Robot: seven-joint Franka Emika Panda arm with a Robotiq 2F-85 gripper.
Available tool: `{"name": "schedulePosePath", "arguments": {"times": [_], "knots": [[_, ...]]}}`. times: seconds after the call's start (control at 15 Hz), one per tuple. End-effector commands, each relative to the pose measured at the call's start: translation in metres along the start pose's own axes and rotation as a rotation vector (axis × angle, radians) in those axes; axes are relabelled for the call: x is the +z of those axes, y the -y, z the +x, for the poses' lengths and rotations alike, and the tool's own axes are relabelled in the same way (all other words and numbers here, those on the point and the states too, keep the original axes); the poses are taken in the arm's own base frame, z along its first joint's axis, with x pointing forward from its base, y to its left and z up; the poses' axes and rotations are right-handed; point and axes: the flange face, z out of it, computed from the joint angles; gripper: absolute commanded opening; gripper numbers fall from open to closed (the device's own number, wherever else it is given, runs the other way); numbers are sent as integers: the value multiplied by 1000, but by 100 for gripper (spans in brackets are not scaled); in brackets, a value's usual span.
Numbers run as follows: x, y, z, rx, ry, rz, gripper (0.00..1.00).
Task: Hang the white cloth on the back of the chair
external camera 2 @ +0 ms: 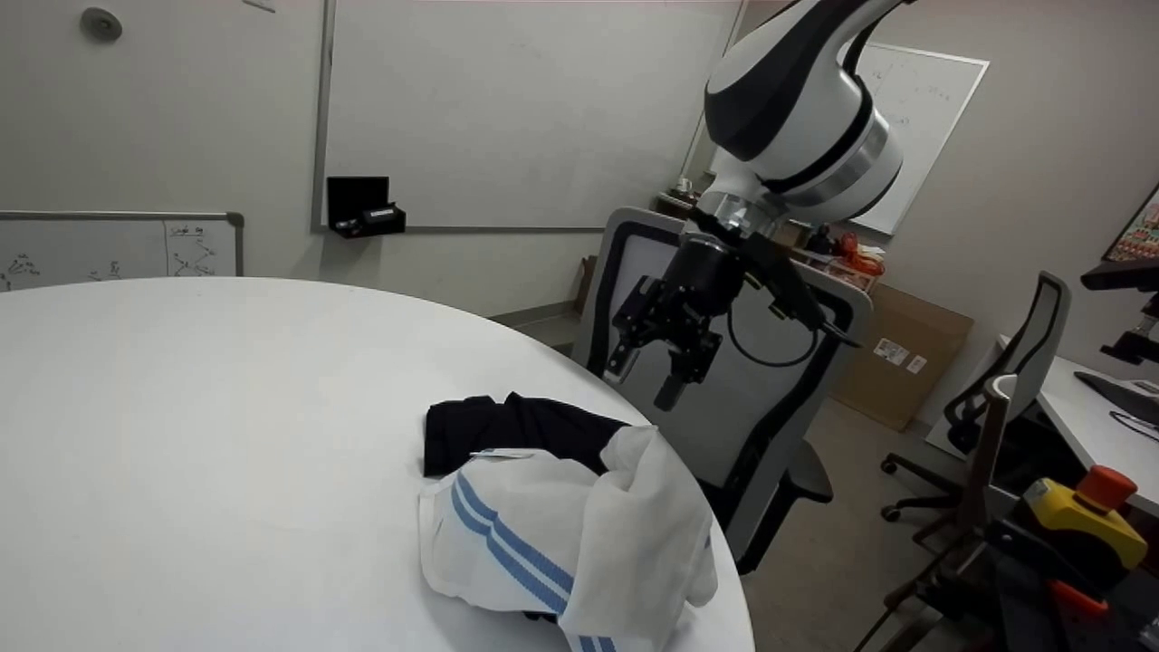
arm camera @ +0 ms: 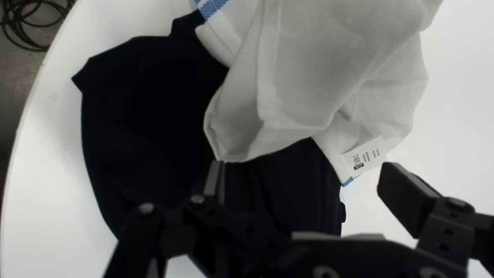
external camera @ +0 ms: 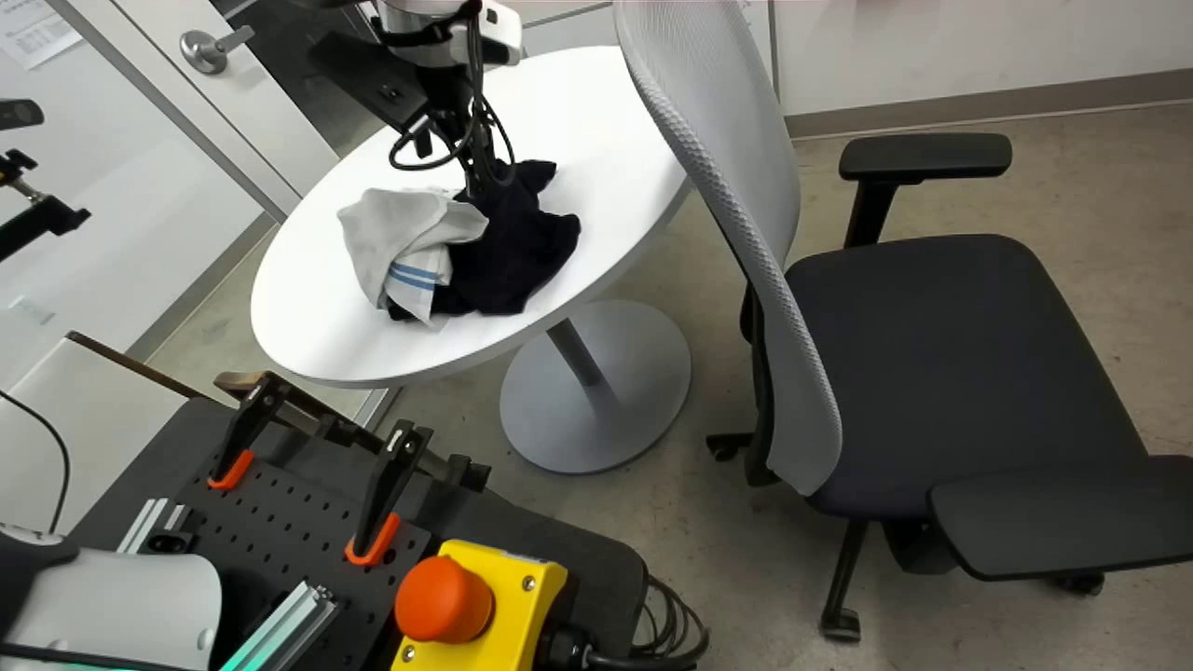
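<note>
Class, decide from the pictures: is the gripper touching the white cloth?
Apart. In an exterior view, the gripper hangs clear of the white cloth, a gap showing between them.

Cloth (external camera: 405,228) lies partly over a fabric bundle (external camera: 522,247) on the table (external camera: 312,298), below the hand (external camera 2: 645,379); the chair (external camera: 932,363) stands at right in an exterior view.

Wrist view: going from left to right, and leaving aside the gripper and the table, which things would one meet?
By their left edges: coiled cables, dark cloth, white cloth, printed tag at its lower edge.
</note>
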Motion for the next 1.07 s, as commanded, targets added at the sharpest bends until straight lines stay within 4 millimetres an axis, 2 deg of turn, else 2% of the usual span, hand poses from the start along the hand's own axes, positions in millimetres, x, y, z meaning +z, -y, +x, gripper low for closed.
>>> {"name": "schedulePosePath", "arguments": {"times": [0.0, 0.53, 0.6, 0.73, 0.87, 1.0], "knots": [[19, 6, 20, 21, 10, -11, 100], [38, 14, 23, 72, 39, -27, 100], [39, 15, 23, 80, 41, -30, 98], [40, 15, 21, 97, 47, -36, 73], [43, 15, 19, 111, 55, -42, 65], [45, 14, 18, 124, 63, -51, 49]]}}
